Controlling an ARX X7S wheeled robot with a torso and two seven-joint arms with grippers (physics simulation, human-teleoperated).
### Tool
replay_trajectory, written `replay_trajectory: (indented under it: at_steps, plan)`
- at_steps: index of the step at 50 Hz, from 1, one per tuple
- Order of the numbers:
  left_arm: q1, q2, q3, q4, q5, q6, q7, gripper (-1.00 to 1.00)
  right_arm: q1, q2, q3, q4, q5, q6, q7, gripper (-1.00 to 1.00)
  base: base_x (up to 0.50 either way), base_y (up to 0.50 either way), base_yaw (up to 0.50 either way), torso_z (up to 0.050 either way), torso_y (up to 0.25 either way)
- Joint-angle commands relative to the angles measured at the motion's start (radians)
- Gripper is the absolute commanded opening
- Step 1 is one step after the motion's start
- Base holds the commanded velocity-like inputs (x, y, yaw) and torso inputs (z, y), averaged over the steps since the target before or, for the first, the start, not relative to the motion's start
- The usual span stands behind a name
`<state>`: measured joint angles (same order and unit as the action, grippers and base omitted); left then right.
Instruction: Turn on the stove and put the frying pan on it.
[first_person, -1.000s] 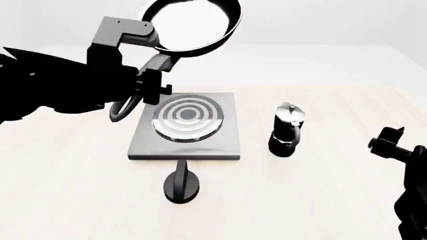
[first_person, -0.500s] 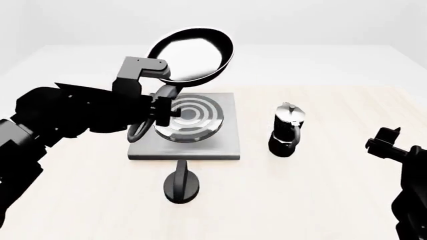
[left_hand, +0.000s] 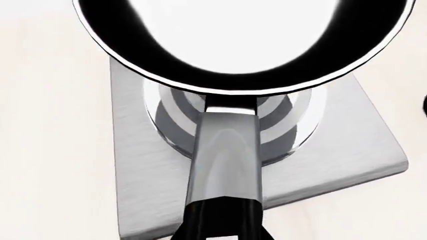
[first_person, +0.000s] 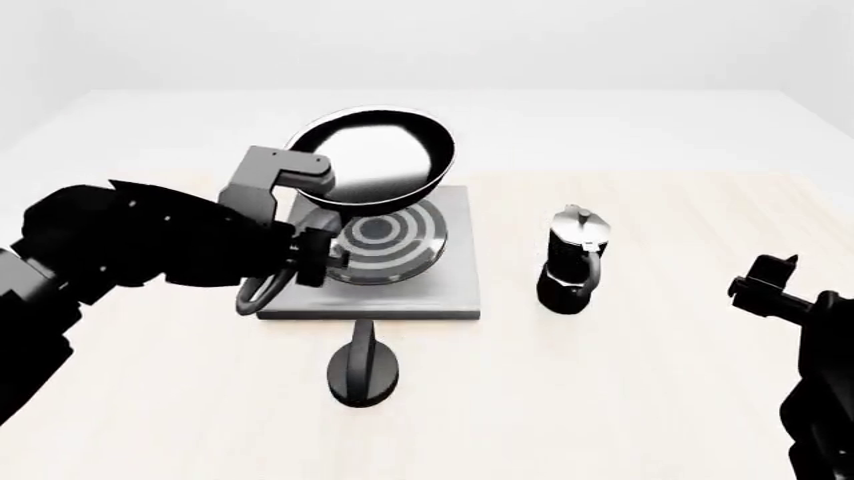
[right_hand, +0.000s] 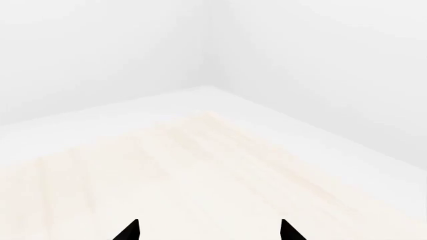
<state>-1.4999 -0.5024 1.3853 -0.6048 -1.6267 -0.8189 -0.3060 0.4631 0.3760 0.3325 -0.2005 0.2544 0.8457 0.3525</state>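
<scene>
The frying pan (first_person: 374, 152), black with a glossy pale inside, hangs tilted just above the stove (first_person: 441, 290), over the back of its ringed burner (first_person: 394, 238). My left gripper (first_person: 310, 258) is shut on the pan's long handle (first_person: 267, 285). In the left wrist view the pan (left_hand: 240, 45) fills the far side, its handle (left_hand: 223, 160) runs back into the jaws, and the grey stove (left_hand: 347, 150) lies beneath. The stove's black knob (first_person: 363, 372) stands in front of the plate. My right gripper (right_hand: 208, 232) is open and holds nothing, far to the right.
A black-and-silver moka pot (first_person: 574, 260) stands upright on the light wooden table (first_person: 641, 380), just right of the stove. My right gripper (first_person: 767, 280) hovers near the table's right side, over bare wood.
My left arm has brought the frying pan down from high above the table to just over the burner. The pan is less steeply tilted. The right arm has barely moved.
</scene>
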Motion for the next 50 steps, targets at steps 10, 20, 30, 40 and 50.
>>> replay_trajectory:
  at_steps: [10,20,30,40,50]
  plan:
    - [0.011,0.017,-0.020,-0.048,0.064,-0.004,0.036,-1.00,-0.005,-0.002,-0.003,0.011,0.003,-0.012,0.000,1.00,0.00,0.00,0.00,0.000,0.001]
    - [0.042,0.029,-0.015,-0.069,0.075,0.018,0.051,-1.00,-0.004,-0.003,-0.008,0.014,0.004,-0.014,0.001,1.00,0.00,0.00,0.00,0.001,0.002]
    - [0.054,0.045,-0.002,-0.086,0.097,0.031,0.083,-1.00,-0.006,0.000,-0.006,0.009,0.008,-0.011,0.001,1.00,0.00,0.00,0.00,0.000,0.002]
    - [0.063,0.060,0.006,-0.103,0.104,0.029,0.092,-1.00,-0.004,0.000,-0.004,0.006,0.012,-0.010,0.003,1.00,0.00,0.00,0.00,0.001,0.001]
    - [0.090,0.018,-0.017,-0.017,0.062,0.018,0.006,-1.00,-0.004,0.000,-0.008,0.010,0.013,-0.014,0.004,1.00,0.00,0.00,0.00,0.000,0.002]
